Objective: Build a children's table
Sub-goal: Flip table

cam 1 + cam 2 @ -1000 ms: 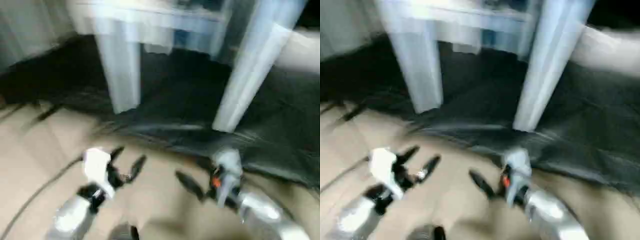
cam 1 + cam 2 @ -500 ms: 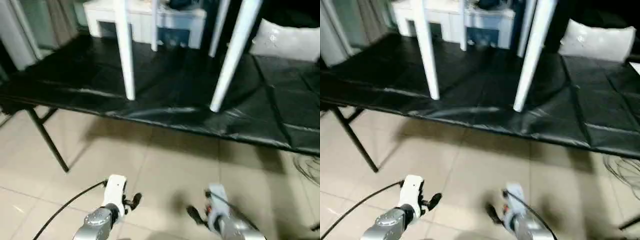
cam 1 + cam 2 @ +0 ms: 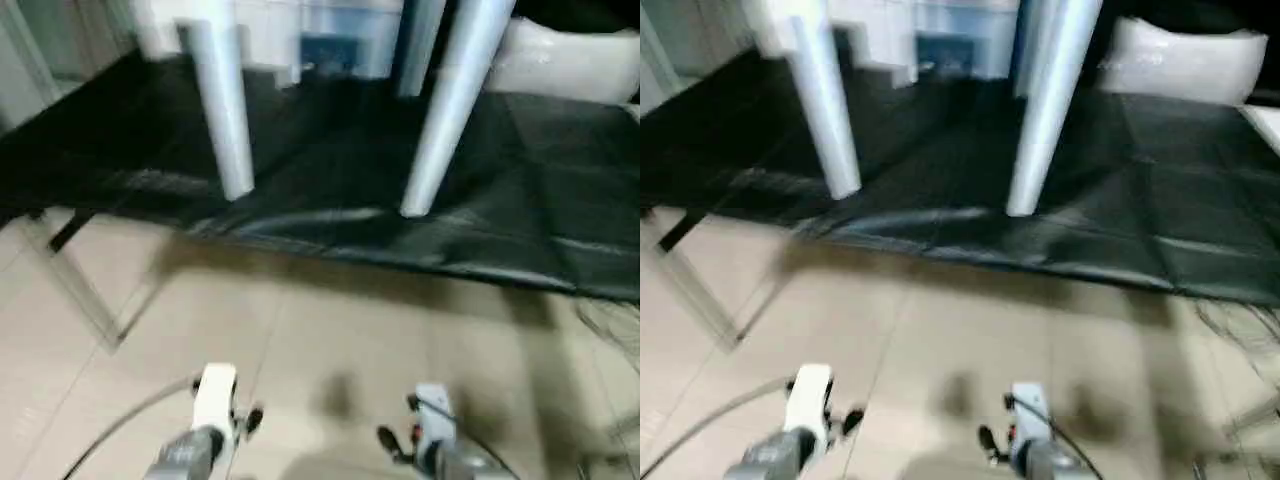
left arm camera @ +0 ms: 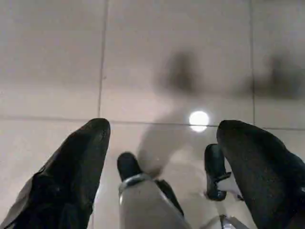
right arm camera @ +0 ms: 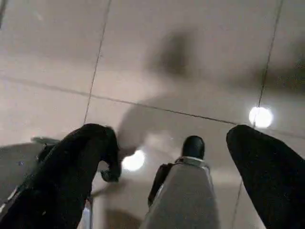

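Black jaws on both arms stood wide apart and empty: your left gripper (image 4: 159,143) and right gripper (image 5: 167,152) hung low over the tiled floor (image 3: 330,330), short of the worktop (image 3: 520,200). Beyond them, the children's table (image 3: 435,110) stood upright by the worktop's near edge, two white legs planted on the black cover. The build looked finished, so you did well to keep both arms low, apart and clear of the legs.

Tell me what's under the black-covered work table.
Under the work table lies pale tiled floor, with one thin table support at its left end. Farther back, the black cover hides everything beneath.
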`<state>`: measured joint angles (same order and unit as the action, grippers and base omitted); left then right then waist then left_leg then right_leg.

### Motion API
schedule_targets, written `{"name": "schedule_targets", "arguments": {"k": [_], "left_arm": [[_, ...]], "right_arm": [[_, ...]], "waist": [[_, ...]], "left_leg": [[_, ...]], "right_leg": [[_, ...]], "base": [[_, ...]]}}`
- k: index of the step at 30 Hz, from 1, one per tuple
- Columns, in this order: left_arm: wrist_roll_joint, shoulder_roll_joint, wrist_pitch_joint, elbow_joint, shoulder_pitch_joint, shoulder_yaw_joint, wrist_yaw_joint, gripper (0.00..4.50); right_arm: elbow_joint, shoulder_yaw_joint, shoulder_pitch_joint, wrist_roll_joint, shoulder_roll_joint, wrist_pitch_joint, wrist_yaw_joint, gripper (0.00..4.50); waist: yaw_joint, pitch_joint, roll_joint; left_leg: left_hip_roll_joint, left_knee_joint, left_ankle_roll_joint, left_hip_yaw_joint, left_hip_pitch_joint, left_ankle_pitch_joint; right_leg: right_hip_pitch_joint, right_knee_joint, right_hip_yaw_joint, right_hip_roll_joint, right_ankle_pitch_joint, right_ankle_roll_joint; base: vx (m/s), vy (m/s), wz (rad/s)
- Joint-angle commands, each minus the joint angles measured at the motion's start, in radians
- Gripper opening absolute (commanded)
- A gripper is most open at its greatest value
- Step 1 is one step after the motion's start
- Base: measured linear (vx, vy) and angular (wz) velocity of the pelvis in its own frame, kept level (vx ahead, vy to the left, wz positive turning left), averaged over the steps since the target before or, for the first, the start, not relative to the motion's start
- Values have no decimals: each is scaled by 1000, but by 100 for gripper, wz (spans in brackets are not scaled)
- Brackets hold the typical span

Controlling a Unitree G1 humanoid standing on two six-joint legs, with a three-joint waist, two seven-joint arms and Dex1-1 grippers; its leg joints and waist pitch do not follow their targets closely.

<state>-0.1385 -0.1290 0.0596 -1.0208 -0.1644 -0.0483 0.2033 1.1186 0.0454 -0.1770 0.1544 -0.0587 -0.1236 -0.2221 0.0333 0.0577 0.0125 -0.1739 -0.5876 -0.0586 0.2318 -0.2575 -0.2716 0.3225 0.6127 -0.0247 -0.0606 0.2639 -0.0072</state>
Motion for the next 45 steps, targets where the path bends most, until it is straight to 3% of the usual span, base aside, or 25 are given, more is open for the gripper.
{"name": "schedule_targets", "arguments": {"k": [1, 2, 3, 4, 5, 6, 7, 8, 9, 10, 12, 13, 14, 15, 16, 17, 18, 19, 22, 25, 29, 34, 37, 41, 45], "left_arm": [[12, 8, -21, -18, -31, 13, -4, 406], [15, 8, -20, -30, -38, 14, -7, 406], [20, 7, -20, -43, -45, 14, -6, 406], [32, 6, -18, -64, -55, 6, -3, 406], [32, 6, -18, -64, -55, 6, -3, 406], [40, 7, -13, -81, -64, 2, -1, 406], [45, 7, -7, -104, -75, 0, -2, 406], [48, 7, -3, -118, -81, 1, -2, 406], [51, 8, 4, -137, -87, 4, -1, 406], [54, 11, 32, -153, -87, 3, 7, 406], [59, 14, 56, -167, -85, 0, 15, 406], [62, 18, 75, -178, -82, -2, 22, 406], [63, 21, 89, -185, -79, -2, 26, 406], [63, 23, 100, -189, -77, -1, 29, 406], [62, 26, 106, -196, -76, 2, 31, 406], [61, 27, 106, -198, -76, 4, 31, 406], [58, 30, 108, -207, -78, 11, 29, 406], [57, 31, 113, -216, -82, 16, 24, 406], [65, 29, 137, -230, -91, 25, 11, 406], [83, 11, 153, -249, -98, 21, -22, 406], [76, 9, 157, -264, -101, 35, -5, 406], [75, 10, 157, -268, -101, 38, -7, 406], [75, 10, 157, -268, -101, 38, -7, 406], [75, 10, 157, -268, -101, 38, -7, 406], [75, 10, 157, -268, -101, 38, -7, 406]], "right_arm": [[28, -22, -21, -2, -6, 18, 10, 450], [40, -30, -28, -2, -4, 21, 13, 450], [55, -37, -35, -3, -3, 29, 14, 450], [78, -36, -49, -9, -2, 23, 9, 450], [78, -36, -49, -9, -2, 23, 9, 450], [97, -33, -59, -15, -1, 13, 13, 450], [114, -40, -66, -10, 2, 7, 6, 450], [123, -48, -70, -6, 3, 4, 3, 450], [135, -58, -71, -5, 4, 0, 9, 450], [147, -60, -69, -11, 1, -12, 27, 450], [157, -59, -69, -19, -1, -24, 36, 450], [167, -63, -70, -21, -1, -31, 39, 450], [174, -69, -71, -20, -1, -34, 40, 450], [179, -71, -72, -22, -2, -34, 43, 450], [187, -72, -74, -26, -3, -34, 45, 450], [189, -72, -75, -27, -3, -34, 46, 450], [198, -72, -78, -32, -3, -35, 49, 450], [206, -65, -80, -43, -4, -44, 53, 450], [221, -61, -85, -57, -4, -88, 70, 450], [230, -65, -81, -61, -5, -114, 75, 450], [239, -76, -76, -65, -5, -124, 70, 450], [241, -78, -76, -67, -5, -131, 74, 450], [241, -78, -76, -67, -5, -131, 74, 450], [241, -78, -76, -67, -5, -131, 74, 450], [241, -78, -76, -67, -5, -131, 74, 450]], "waist": [[4, -47, -13], [24, -65, -6], [34, -80, -8], [32, -93, -4], [22, -95, -4], [14, -116, 11], [-12, -123, 14], [-30, -126, 7], [-14, -111, -9], [5, -115, -27], [27, -99, -19], [30, -83, -11], [28, -79, -7], [18, -69, 1], [16, -61, 17], [11, -59, 11], [6, -47, 4], [3, -31, 4], [-1, -25, -1], [0, -37, 4], [0, -39, 7], [5, -58, 6], [10, -75, 3], [10, -70, 4], [9, -57, 7]], "left_leg": [[-18, 83, 49, -52, -74, -338], [2, 47, 80, -50, -70, -223], [3, 1, 131, -79, -111, -10], [-4, 1, 167, -102, -141, 217], [-4, 2, 185, -109, -141, 378], [-26, -33, 232, -130, -51, 676], [-74, -66, 287, -184, 52, 1044], [-89, -66, 310, -209, 66, 1156], [-28, -81, 275, -180, 9, 1065], [35, -60, 238, -140, -68, 812], [7, -34, 185, -123, -89, 506], [-22, -10, 151, -120, -87, 316], [-34, 3, 136, -124, -88, 234], [-51, 31, 111, -132, -93, 82], [-65, 48, 75, -128, -68, -94], [-66, 50, 62, -123, -59, -149], [-65, 62, 36, -116, -66, -233], [-65, 69, 6, -110, -57, -342], [-59, 73, -17, -118, -58, -368], [-60, 76, 6, -115, -72, -244], [-60, 77, 14, -109, -71, -263], [-57, 59, 71, -100, -81, -71], [-49, 30, 193, -95, -93, 153], [-59, 32, 229, -94, -94, 126], [-67, 51, 156, -92, -89, -33]], "right_leg": [[-87, -99, 52, -82, 240, -231], [-100, -112, 76, -113, 181, -254], [-123, -94, 106, -139, -50, -312], [-114, -21, 86, -103, -497, -314], [-97, 25, 64, -66, -736, -285], [-22, 70, 29, -23, -910, -241], [100, 77, 32, -36, -730, -180], [120, 64, 43, -65, -601, -141], [92, 33, 63, -87, -593, -121], [-3, 49, 68, -60, -772, -114], [-7, 30, 73, -73, -899, -174], [1, 13, 64, -83, -753, -238], [-2, 9, 60, -88, -644, -265], [-10, -3, 47, -93, -403, -299], [2, -26, 40, -98, -160, -322], [3, -37, 40, -100, -98, -329], [-1, -52, 47, -103, 32, -319], [13, -76, 51, -107, 233, -285], [17, -97, 57, -114, 447, -194], [10, -86, 57, -111, 296, -201], [19, -87, 56, -109, 250, -230], [9, -57, 47, -105, -59, -288], [9, -28, 36, -104, -365, -324], [14, -31, 29, -108, -311, -345], [15, -51, 32, -109, -102, -338]], "base": [[125, 6, -51], [70, -3, -18], [158, 3, -16], [162, 16, 3], [226, 28, 12], [138, 22, 10], [73, 15, 11], [0, 0, 0], [0, 0, 0], [0, 0, 0], [0, 0, 0], [-86, 13, 20], [0, 0, 0], [-130, 10, 1], [-142, 7, -1], [-200, 11, 2], [-116, 7, 9], [-132, 2, 6], [-110, 0, -1], [-42, -1, -2], [0, 0, 0], [32, 1, 0], [35, 1, 0], [0, 0, 0], [0, 0, 0]]}}
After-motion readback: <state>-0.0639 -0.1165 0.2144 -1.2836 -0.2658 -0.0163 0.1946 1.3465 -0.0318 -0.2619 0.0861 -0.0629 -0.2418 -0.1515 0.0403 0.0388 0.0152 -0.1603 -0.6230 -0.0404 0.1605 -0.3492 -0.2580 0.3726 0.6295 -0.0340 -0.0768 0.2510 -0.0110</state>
